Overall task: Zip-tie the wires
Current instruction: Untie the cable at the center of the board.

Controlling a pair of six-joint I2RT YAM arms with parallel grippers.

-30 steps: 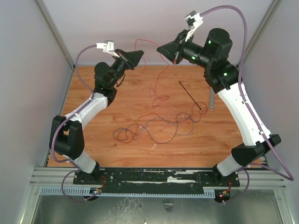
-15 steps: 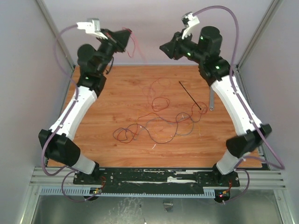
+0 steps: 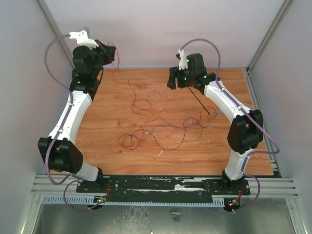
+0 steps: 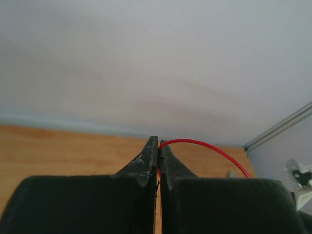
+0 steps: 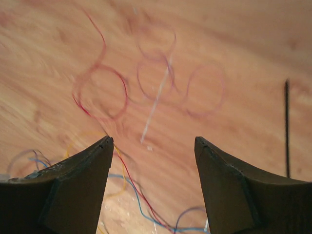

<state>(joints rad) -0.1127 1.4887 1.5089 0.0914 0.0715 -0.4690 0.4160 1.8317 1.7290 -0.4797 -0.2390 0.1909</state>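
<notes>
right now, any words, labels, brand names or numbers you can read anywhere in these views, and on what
No readable text in any view.
black base plate: pale scuffs or marks, too small to read.
left gripper, right gripper, wires, zip tie, table: no lettering shows.

Pale grey walls (image 3: 161, 29) enclose a wood-grain tabletop (image 3: 102, 122) framed by aluminium posts (image 3: 50, 19).
</notes>
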